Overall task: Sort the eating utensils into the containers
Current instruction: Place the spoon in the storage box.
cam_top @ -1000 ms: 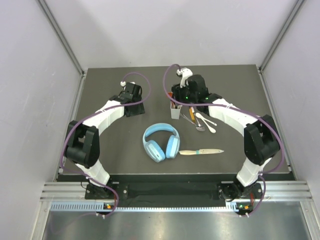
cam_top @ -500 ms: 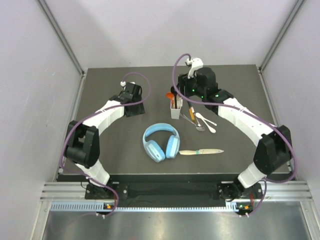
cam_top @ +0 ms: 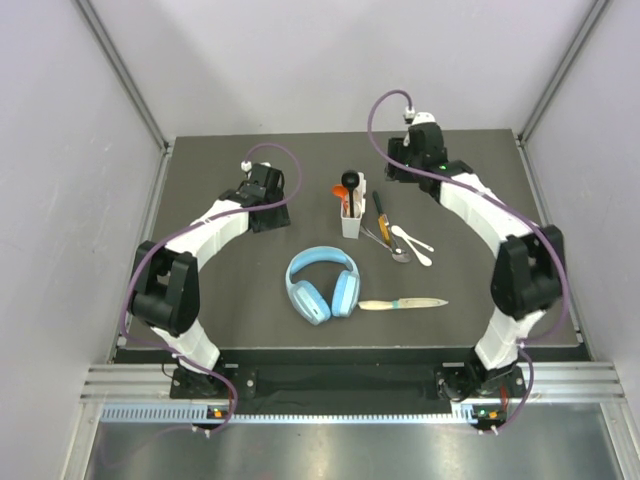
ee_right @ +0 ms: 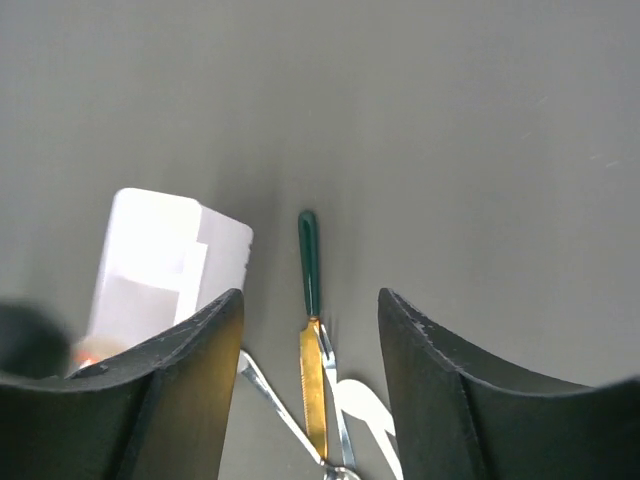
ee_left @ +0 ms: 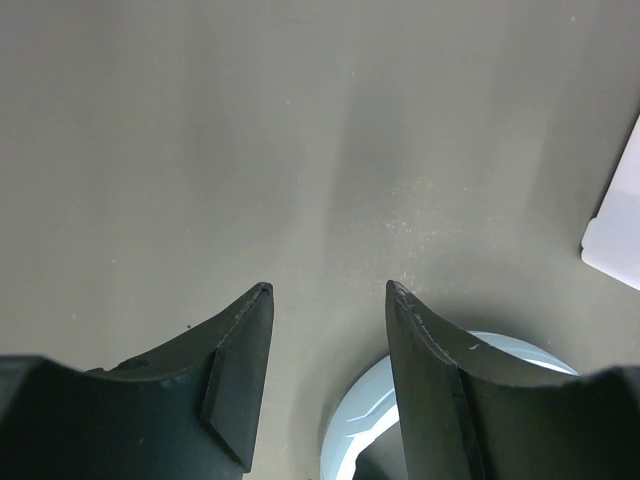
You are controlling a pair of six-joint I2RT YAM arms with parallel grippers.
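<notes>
1. Right gripper [ee_right: 311,295]: jaws spread wide, nothing between them, so it is released. It hovers over the far part of the table [cam_top: 230,290], at about 2 o'clock from the white caddy [cam_top: 352,228] in the top view.
2. Left gripper [ee_left: 328,292]: jaws apart and empty. It sits at 9 o'clock of the caddy, with only bare table under the tips and the light-blue headphones [cam_top: 322,283] at the lower edge of its wrist view.
3. Caddy contents: an orange-red spoon [cam_top: 341,190] and a black scoop [cam_top: 350,179] stand out of its far end.
4. Loose utensils:
   - The green-handled utensil [ee_right: 312,350] lies just beside the caddy at its 3 o'clock.
   - The white spoons [cam_top: 412,240] are bunched at 4 o'clock of the caddy.
   - The wooden-handled knife [cam_top: 402,303] lies apart, at 3 o'clock of the headphones, its axis 9-to-3.
5. Key relation: in the right wrist view the green-handled utensil runs 12-to-6, handle tip at 12, centred in the gap between the fingers. Its axis crosses the closing line squarely.
6. Judgement: the right arm is much the nearer. A straight descent should suit a pinch on the handle, and the caddy wall close by is the hazard.
</notes>
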